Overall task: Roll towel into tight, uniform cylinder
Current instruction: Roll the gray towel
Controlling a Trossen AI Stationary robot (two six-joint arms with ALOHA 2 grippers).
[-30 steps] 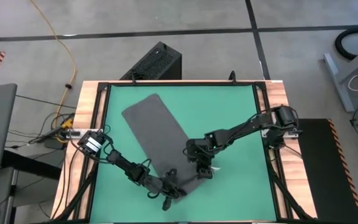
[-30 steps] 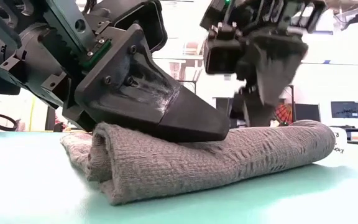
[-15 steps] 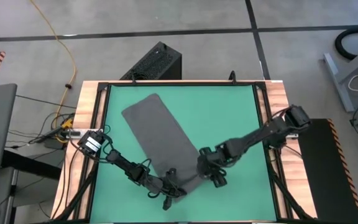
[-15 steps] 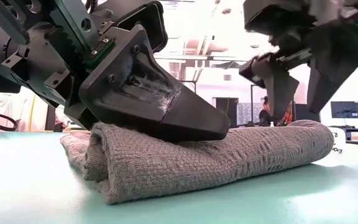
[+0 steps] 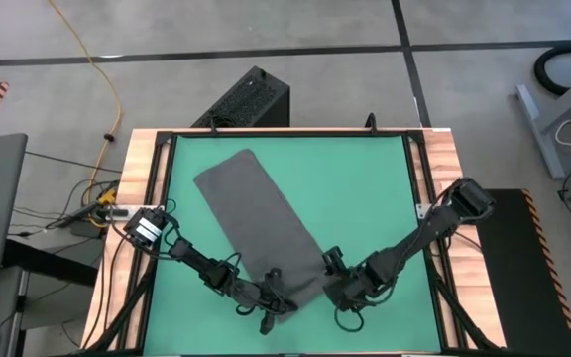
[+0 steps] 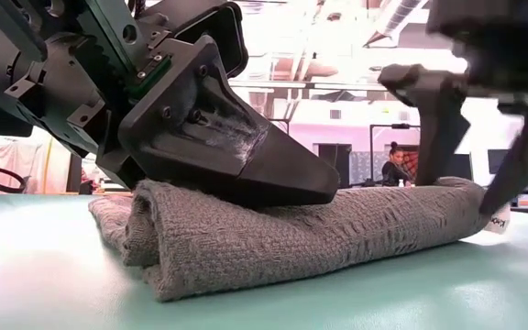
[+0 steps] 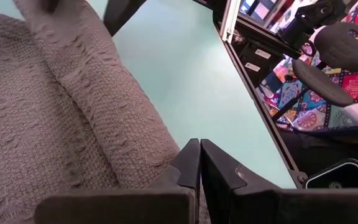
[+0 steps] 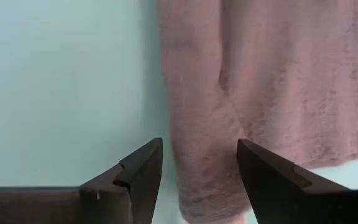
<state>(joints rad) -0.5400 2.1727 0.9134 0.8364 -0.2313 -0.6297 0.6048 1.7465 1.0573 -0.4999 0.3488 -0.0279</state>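
Right now the green desk (image 5: 365, 188) carries the dark grey towel (image 5: 256, 213), which lies as a long strip slanting from the far left part of the desk toward its near edge, where the near end is curled into a low roll (image 6: 273, 243). On that roll, at its left end, the left hand (image 5: 278, 306) presses down with its two fingers (image 7: 199, 168) pressed together, flat against the cloth. At the roll's right end the right hand (image 5: 337, 298) hangs with its fingers (image 6: 438, 115) spread apart, straddling the end of the cloth without pinching it. Just beside that end a small white tag (image 6: 498, 220) sticks out of the towel, touching the desk.
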